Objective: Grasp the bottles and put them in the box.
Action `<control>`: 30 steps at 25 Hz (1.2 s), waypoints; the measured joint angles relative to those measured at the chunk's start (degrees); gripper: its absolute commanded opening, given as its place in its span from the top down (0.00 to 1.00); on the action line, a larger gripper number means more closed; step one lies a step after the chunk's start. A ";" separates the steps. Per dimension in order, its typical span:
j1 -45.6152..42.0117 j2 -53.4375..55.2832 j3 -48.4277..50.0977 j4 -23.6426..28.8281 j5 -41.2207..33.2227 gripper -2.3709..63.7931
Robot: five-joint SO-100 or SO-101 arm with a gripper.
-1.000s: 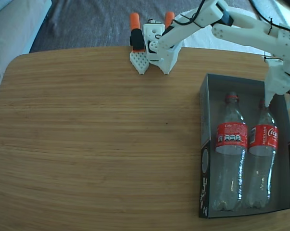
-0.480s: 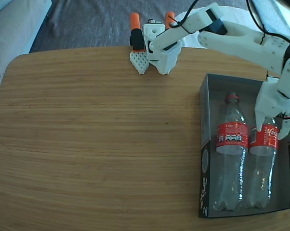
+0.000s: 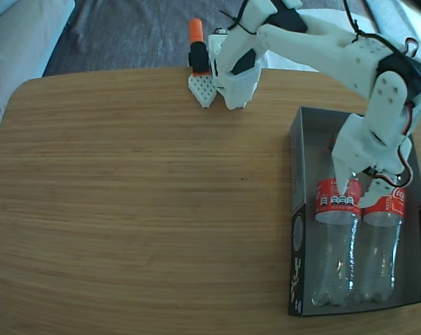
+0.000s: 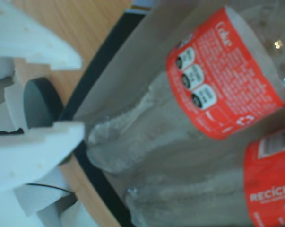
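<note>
While both bottles lie side by side in the box at the table's right edge in the fixed view, the left bottle and right bottle point their necks to the far end. Directly over the bottles' red labels hangs the gripper, its white fingers parted and holding nothing. At the far table edge stands the arm's base beside an orange-tipped part.

Arm reaching down, end effector parted.
</note>
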 measured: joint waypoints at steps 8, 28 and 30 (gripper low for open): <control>5.63 2.20 0.62 0.00 0.18 0.97; 9.76 6.59 6.59 0.00 0.26 0.97; 9.67 8.26 8.88 0.00 0.26 0.97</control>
